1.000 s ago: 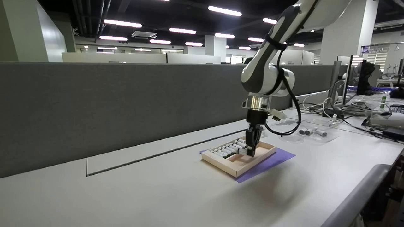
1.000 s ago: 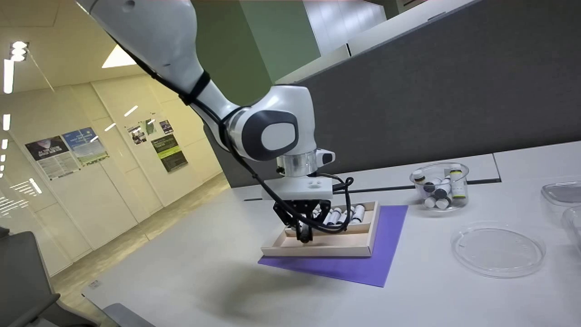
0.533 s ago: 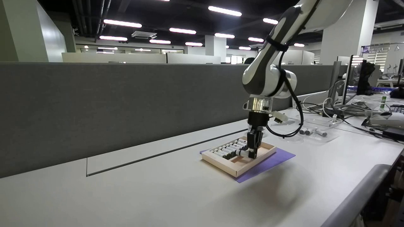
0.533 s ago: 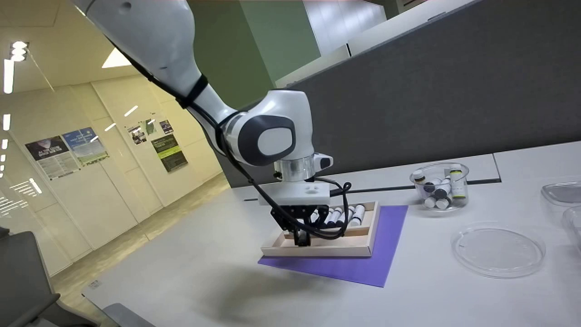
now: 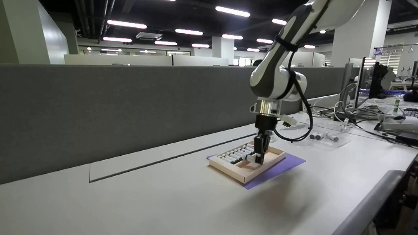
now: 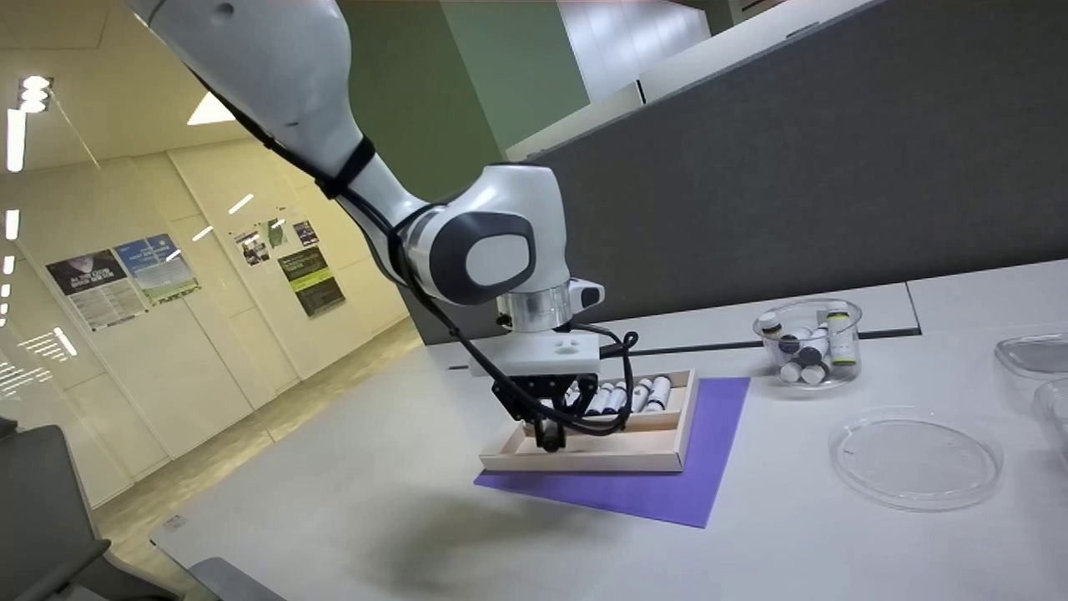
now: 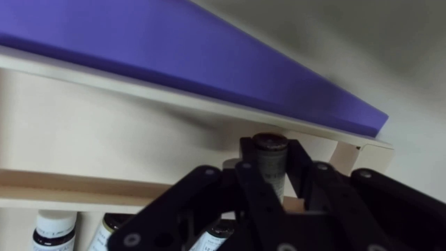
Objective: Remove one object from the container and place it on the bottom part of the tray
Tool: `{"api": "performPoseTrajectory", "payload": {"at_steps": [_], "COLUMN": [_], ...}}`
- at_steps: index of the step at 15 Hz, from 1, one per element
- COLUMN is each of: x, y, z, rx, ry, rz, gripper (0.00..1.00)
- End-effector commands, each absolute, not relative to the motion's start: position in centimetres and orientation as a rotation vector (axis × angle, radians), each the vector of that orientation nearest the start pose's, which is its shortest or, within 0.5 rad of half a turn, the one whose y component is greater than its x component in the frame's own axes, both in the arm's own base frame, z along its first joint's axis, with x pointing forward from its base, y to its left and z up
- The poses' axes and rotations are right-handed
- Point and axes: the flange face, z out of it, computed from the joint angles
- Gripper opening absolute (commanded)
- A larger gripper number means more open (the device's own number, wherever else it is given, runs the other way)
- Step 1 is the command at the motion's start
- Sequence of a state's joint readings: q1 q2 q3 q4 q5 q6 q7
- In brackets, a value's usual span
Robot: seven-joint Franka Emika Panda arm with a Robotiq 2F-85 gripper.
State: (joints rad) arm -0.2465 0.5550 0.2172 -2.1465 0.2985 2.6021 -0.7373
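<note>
Our claw (image 7: 271, 144) is closed on a vial (image 7: 271, 167), dark brown at one end, pale and printed along its body; we see it over the tray (image 6: 626, 462), nearer one short side, but cannot tell whether they touch.

Bright strip lights (image 5: 232, 11) glow along a dark ceiling (image 5: 189, 15) beyond a long grey partition (image 5: 130, 114).

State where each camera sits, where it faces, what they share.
Wrist view: on the arm, looking down past the fingers at tray and sheet.
In an exterior view: apart from the arm, facing tray, divider, ceiling lights; arm, fingers show.
In an exterior view: apart from the arm, facing tray, divider, posters; arm, fingers show.
Both exterior views share tray, sheet, divider, arm.
</note>
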Motion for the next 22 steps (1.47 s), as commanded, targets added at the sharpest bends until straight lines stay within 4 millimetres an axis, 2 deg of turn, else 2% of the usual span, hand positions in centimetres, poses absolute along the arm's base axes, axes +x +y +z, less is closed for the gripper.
{"api": "performPoseTrajectory", "payload": {"at_steps": [1,5,13,18,22], "x": [53.4,52.4,53.7,55.5,57.5], "y": [-1.3,-1.2,-1.3,-1.7,-2.8], "z": [15.5,16.0,16.5,17.8,18.6], "rx": [-2.795,-2.785,-2.726,-2.679,-2.669], "ry": [-0.645,-0.669,-0.61,-0.554,-0.483], "rz": [-0.039,-0.005,0.128,0.17,0.214], "gripper": [0.05,0.05,0.05,0.05,0.05]}}
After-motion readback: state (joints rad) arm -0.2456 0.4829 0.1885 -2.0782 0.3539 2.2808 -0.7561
